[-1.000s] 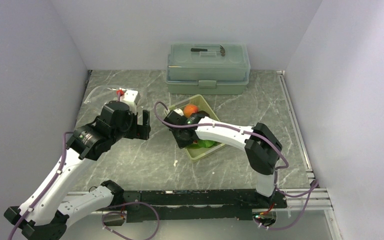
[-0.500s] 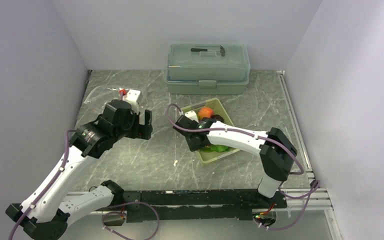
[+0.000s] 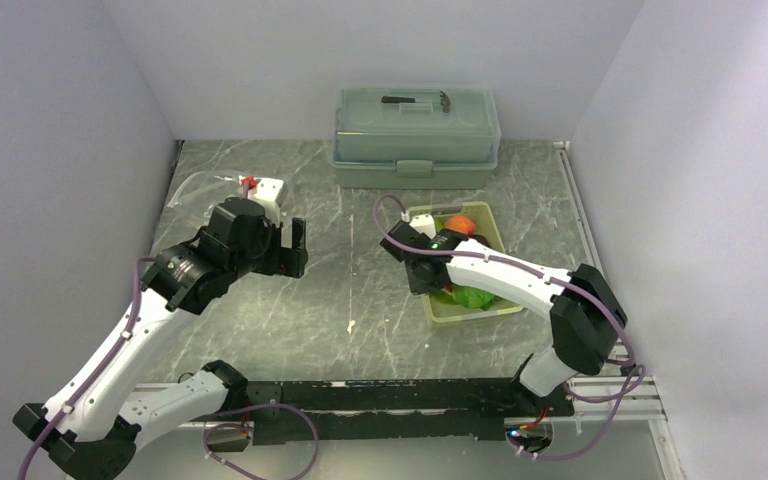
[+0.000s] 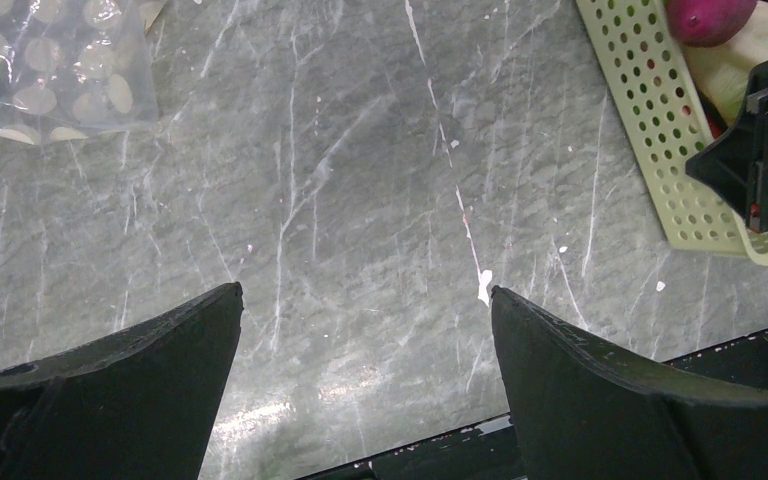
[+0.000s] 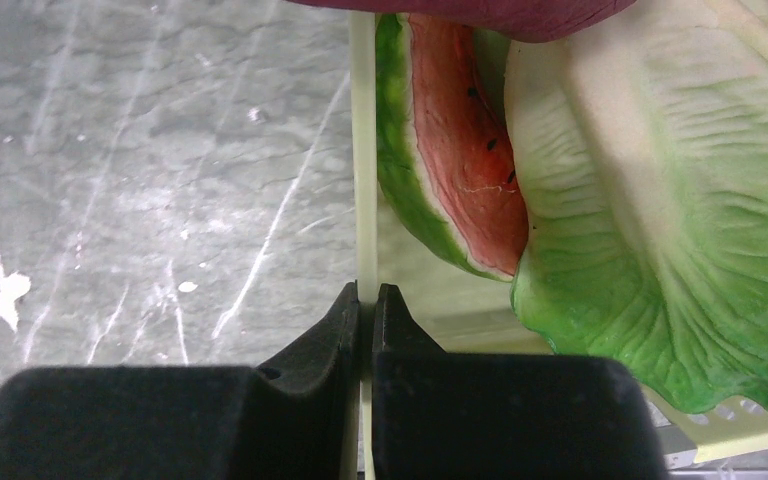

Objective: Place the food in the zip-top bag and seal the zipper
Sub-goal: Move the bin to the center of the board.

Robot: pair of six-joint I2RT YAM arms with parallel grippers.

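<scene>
Left tool hovers, fingers spread wide, over the grey marbled surface. The polka-dot zip-top bag lies at 10 o'clock. At 2 o'clock, a perforated yellow-green tray holds a magenta root.

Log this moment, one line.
left gripper open over marble table; right gripper shut on wall of pale yellow-green perforated tray; toy food in tray; clear polka-dot plastic bag untouched

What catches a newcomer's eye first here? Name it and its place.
The right end effector is shut on the wall of the yellow-green tray right of centre, with the watermelon slice and lettuce inside. At the far left lies the dotted bag, with the left end effector open above the table nearby.
</scene>
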